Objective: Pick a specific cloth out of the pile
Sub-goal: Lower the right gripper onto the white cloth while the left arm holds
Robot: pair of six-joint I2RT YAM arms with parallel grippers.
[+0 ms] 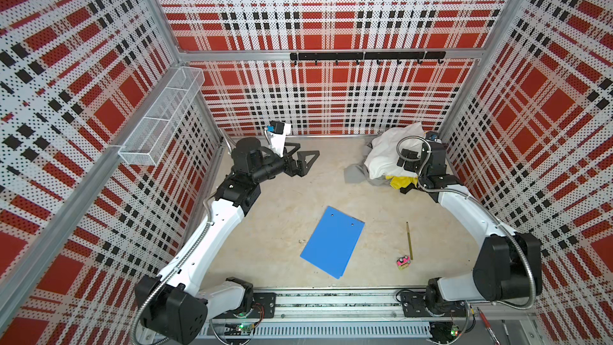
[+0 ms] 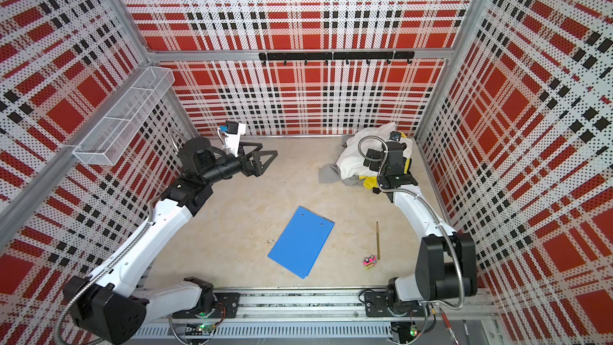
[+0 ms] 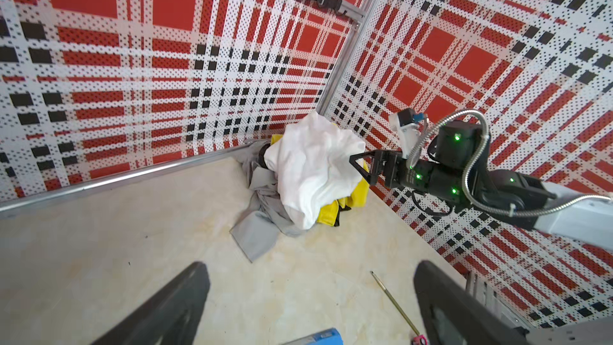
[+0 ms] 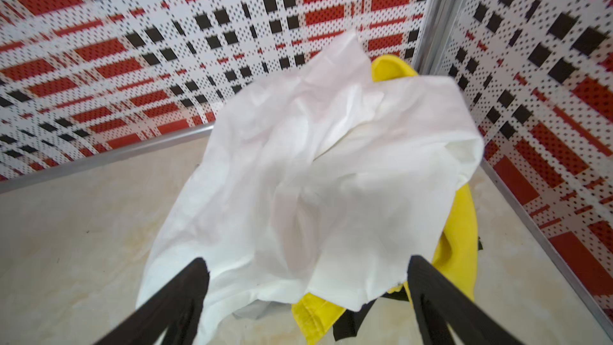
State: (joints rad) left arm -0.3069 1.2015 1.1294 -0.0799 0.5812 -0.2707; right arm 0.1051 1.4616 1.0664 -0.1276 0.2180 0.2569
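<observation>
The pile sits in the back right corner. The cloth [image 1: 354,172] [image 2: 328,172] [image 3: 257,232] is light grey and lies under the pile, with a flap spread on the floor toward the middle. A white cloth [image 1: 384,151] [image 4: 315,177] covers the top, and a yellow cloth [image 1: 399,182] [image 4: 461,227] pokes out beside it. My right gripper [image 4: 306,262] [image 3: 356,167] hangs open over the white cloth, holding nothing; in both top views its fingers show left of the wrist. My left gripper [image 1: 309,148] [image 2: 269,148] [image 3: 311,265] is open and empty at the back left, well apart from the pile.
A blue clipboard [image 1: 333,242] lies mid-floor. A pen [image 1: 409,240] and a small pink object [image 1: 404,261] are to its right. A wire basket [image 1: 162,117] hangs on the left wall, a black hook rail [image 1: 365,56] on the back wall. A black fabric piece [image 4: 351,323] lies under the yellow.
</observation>
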